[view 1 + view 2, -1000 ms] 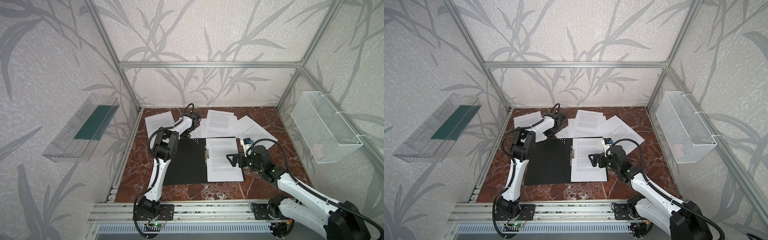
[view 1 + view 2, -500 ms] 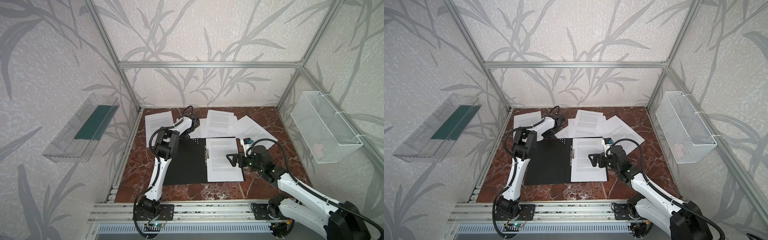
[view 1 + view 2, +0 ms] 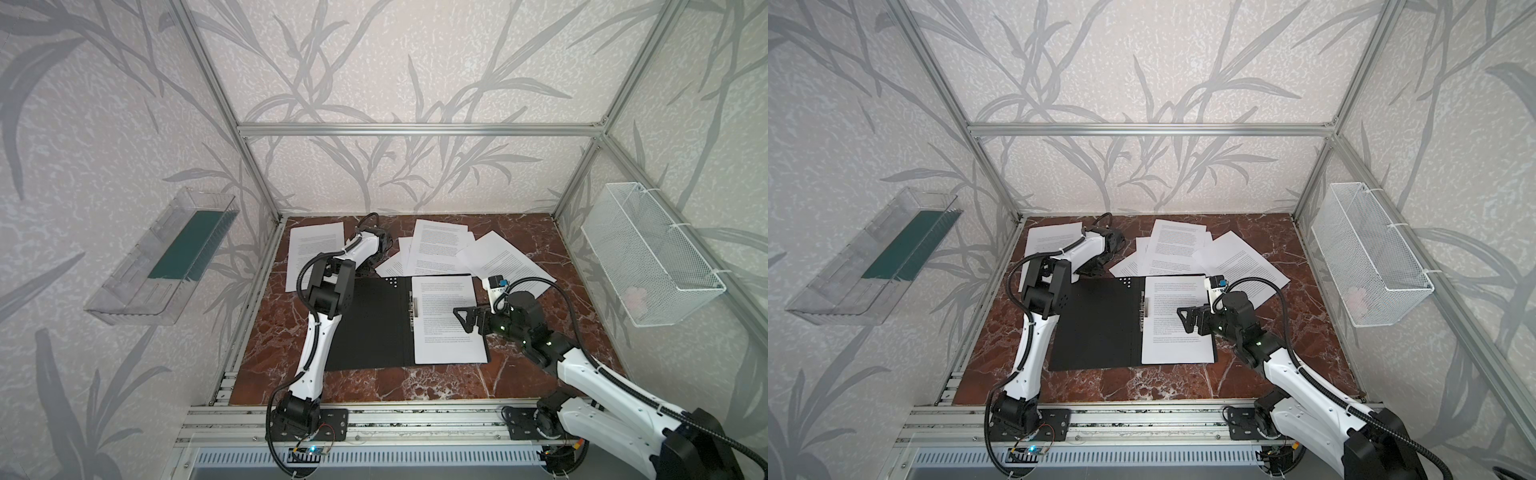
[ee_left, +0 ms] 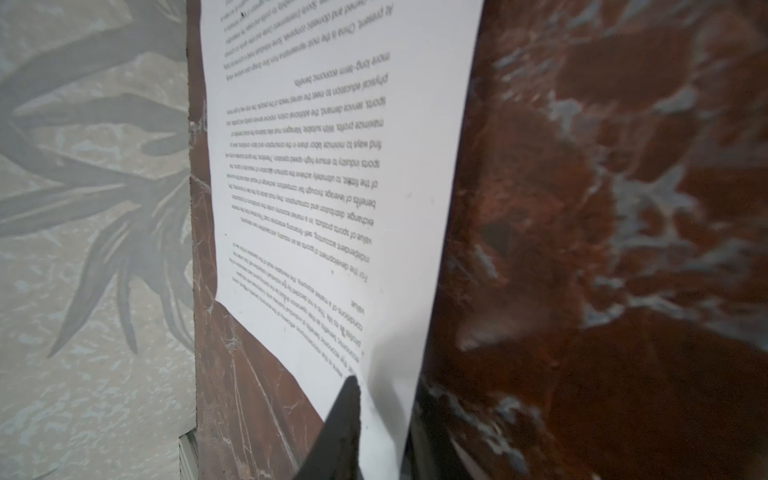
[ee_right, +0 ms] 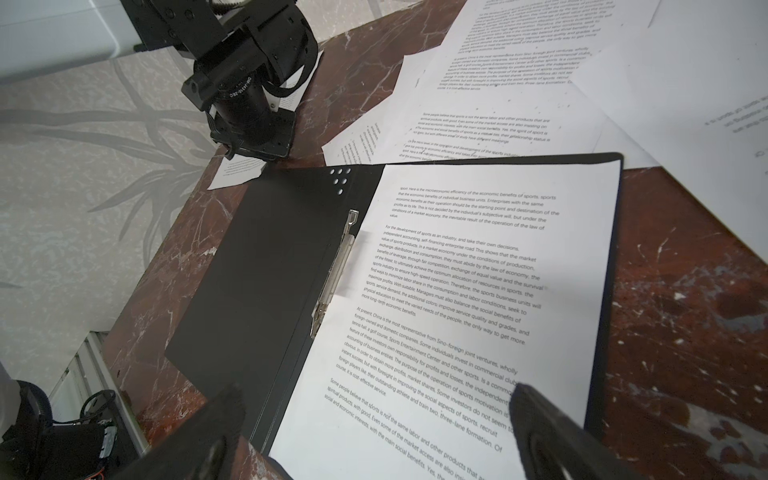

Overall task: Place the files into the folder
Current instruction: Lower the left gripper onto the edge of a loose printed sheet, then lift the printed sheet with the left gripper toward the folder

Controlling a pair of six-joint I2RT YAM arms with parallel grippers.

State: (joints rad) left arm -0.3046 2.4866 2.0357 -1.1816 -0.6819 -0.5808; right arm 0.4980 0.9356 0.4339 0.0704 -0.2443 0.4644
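Observation:
The folder [image 3: 374,320] [image 3: 1100,324] [image 5: 266,270] lies open on the marble table, black inside up, with a metal clip [image 5: 336,270] at its spine. One printed sheet [image 3: 449,320] [image 5: 478,270] lies on its right half. More files [image 3: 440,245] lie fanned behind it. A single sheet [image 3: 316,245] [image 4: 332,166] lies at the far left. My left gripper [image 3: 368,268] [image 4: 382,386] is at that sheet's near right edge, jaws closing on the curled-up edge. My right gripper [image 3: 467,322] [image 5: 376,395] hovers open over the sheet in the folder.
A white wire basket [image 3: 648,253] hangs on the right wall and a clear plastic tray [image 3: 166,257] on the left wall. Aluminium rails [image 3: 374,415] run along the table's front edge. One sheet [image 3: 498,257] reaches close to my right wrist.
My left gripper slid left to the far-left sheet and is closing on its edge, which now curls up between the jaws. The right arm has stayed still.

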